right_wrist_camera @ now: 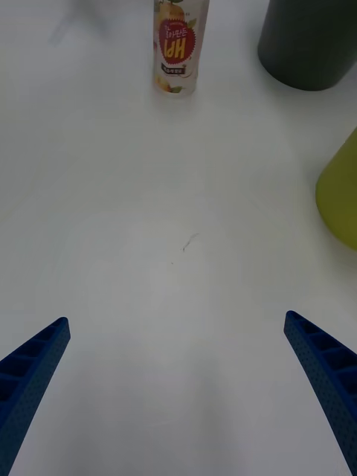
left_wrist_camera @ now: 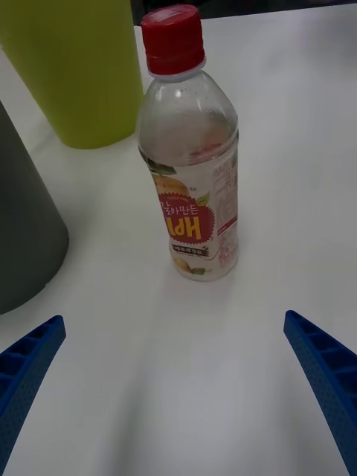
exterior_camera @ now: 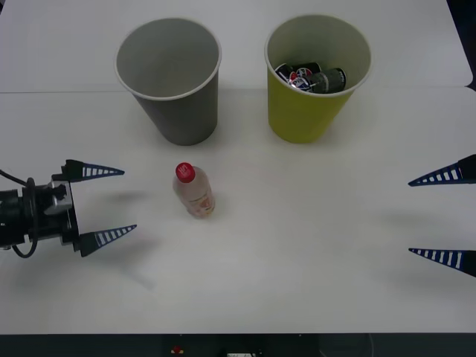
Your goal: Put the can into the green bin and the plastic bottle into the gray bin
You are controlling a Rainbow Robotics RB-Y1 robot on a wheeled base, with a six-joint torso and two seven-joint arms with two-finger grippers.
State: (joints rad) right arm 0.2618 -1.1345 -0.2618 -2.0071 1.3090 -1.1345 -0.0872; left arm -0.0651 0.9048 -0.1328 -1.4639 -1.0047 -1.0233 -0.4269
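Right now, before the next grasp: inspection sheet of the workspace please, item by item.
Surface: white table, a seam running across behind the bins.
Gray bin: large gray tapered cup-shaped bin, upright, nothing seen inside.
Green bin: large yellow-green tapered bin, upright, several cans lying inside.
Bottle: small clear plastic bottle with red cap, upright on the table in front of the gray bin, untouched.
Clutter: nothing seen.
Left gripper: open, low over the table, pointing at the bottle.
Right gripper: open, at the table's right side, holding nothing.
Cables: black cable at the left wrist.
Surroundings: nothing seen.
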